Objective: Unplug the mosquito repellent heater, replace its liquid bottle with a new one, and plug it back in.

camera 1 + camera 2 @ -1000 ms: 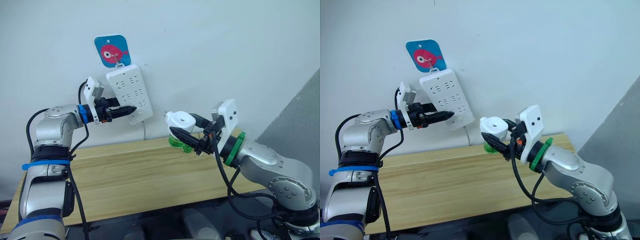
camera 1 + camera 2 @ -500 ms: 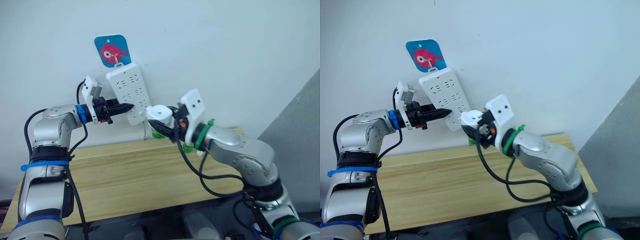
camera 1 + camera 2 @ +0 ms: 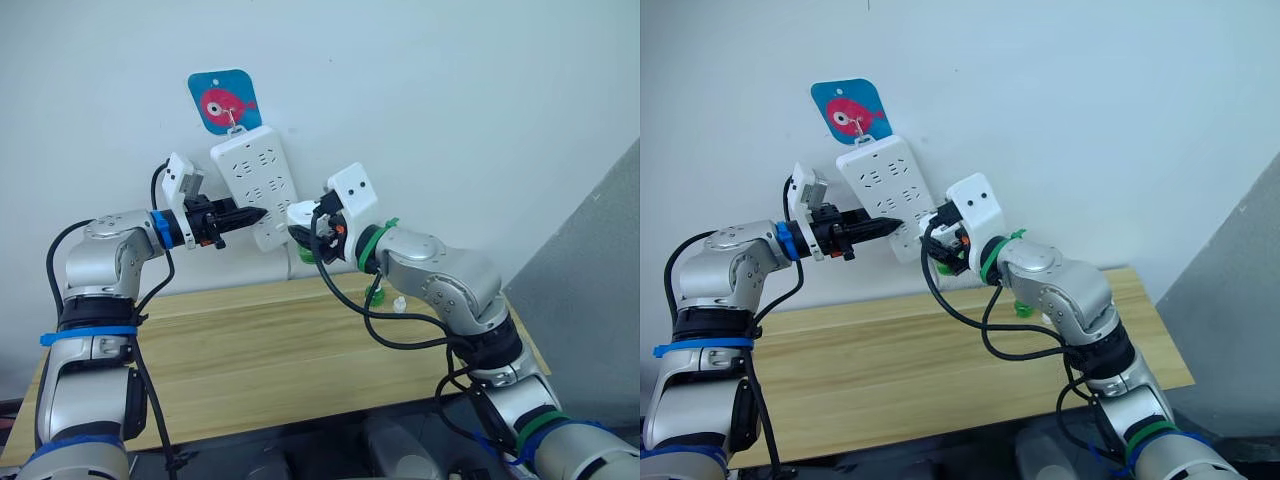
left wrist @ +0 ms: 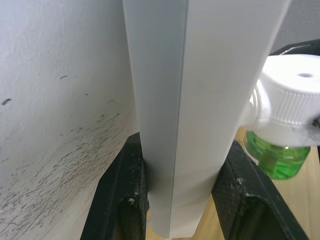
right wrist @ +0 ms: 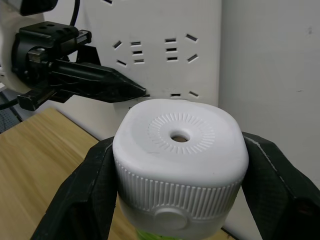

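**Heater held up at the wall strip**

On the left, the left tool [image 3: 243, 216] reaches toward the wall and clamps the lower edge of the white power strip [image 3: 256, 186], one black finger [image 4: 125, 200] on each side of its narrow body, as the left wrist view shows. The strip hangs tilted on the white wall [image 3: 450, 110], hooked under a blue tag [image 3: 223, 100] printed with a pink fish. A white cord [image 3: 291, 262] drops from the strip's lower end toward the table [image 3: 270, 350].

Just right of the strip, the right tool [image 3: 306, 232] grips the heater [image 5: 180, 160], its two black fingers [image 5: 82, 192] pressed against opposite sides of the ribbed white body. The heater's top, with a round vent hole in a ring of fine ridges, faces the right wrist camera. A green liquid bottle [image 4: 275, 157] hangs beneath the white body. The heater is held in the air next to the strip's lower right edge, above the back of the table; whether it touches the strip cannot be told. From the right wrist, the left tool's pointed tip lies across the strip's lower sockets, between the heater and part of the socket face.

Farther right, on the wooden table behind the right arm, stands a small green bottle [image 3: 376, 293], partly hidden by the arm and its black cable, with a small white-topped object [image 3: 399, 304] just beside it.
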`<state>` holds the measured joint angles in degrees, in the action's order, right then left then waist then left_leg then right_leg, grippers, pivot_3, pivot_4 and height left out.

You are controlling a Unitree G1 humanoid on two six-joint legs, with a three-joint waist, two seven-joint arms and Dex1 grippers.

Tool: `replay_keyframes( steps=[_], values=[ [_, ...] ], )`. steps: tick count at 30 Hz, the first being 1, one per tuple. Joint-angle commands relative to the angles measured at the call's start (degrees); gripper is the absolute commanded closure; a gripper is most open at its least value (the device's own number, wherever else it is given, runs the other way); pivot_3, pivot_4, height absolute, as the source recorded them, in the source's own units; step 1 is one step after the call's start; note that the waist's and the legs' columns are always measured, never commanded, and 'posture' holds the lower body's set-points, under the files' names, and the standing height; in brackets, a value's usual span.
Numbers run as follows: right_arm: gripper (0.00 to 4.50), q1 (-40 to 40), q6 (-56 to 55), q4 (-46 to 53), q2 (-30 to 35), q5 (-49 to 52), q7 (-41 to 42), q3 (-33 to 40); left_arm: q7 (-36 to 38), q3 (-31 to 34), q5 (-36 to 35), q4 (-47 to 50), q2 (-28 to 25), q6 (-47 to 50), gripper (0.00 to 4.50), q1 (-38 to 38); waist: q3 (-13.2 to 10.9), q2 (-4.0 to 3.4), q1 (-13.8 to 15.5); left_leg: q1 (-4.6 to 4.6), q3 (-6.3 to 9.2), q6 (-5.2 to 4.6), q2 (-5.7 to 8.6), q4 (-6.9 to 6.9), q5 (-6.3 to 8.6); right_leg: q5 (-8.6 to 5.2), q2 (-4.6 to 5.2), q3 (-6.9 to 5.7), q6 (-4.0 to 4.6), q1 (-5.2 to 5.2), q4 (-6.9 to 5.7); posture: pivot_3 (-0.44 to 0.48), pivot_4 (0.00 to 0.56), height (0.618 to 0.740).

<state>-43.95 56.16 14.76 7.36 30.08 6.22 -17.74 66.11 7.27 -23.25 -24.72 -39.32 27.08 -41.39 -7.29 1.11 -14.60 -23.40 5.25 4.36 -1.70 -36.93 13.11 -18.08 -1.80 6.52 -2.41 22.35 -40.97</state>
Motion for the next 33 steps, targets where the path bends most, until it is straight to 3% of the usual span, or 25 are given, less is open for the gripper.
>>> replay_keyframes(
  steps=[1, 17, 33],
  values=[
    [1.46, -1.99, -0.35, 1.09, -1.46, -1.61, 1.30, 0.24, 0.05, 1.17, -0.93, 2.02, -0.60, -0.12, 3.20, 0.30, 0.00, 0.00, -0.01, 0.00, 0.01, 0.00, 0.00, 0.00, 0.00, 0.00, 0.00, -0.01, 0.00, 0.00, 0.00, -0.239, 0.083, 0.710],
    [1.46, -3.19, -3.29, -3.13, -4.20, -9.09, 5.21, 1.29, 0.10, 0.90, -1.30, 2.21, -1.00, -0.74, 3.20, 0.98, 0.00, 0.00, 0.00, -0.03, 0.34, 0.01, 0.00, -0.01, -0.01, 0.00, 0.00, -0.33, 0.03, -0.03, -0.04, -0.228, 0.075, 0.710],
    [1.46, -3.33, -1.17, 0.07, -5.31, -10.77, 7.39, 2.12, -0.15, 0.87, -1.34, 2.75, -0.90, -0.32, 3.20, 1.25, -0.01, -0.03, 0.02, -0.20, 0.83, 0.09, 0.01, -0.02, -0.07, -0.01, 0.02, -0.81, 0.08, -0.04, -0.07, -0.227, 0.079, 0.710]
  ],
)
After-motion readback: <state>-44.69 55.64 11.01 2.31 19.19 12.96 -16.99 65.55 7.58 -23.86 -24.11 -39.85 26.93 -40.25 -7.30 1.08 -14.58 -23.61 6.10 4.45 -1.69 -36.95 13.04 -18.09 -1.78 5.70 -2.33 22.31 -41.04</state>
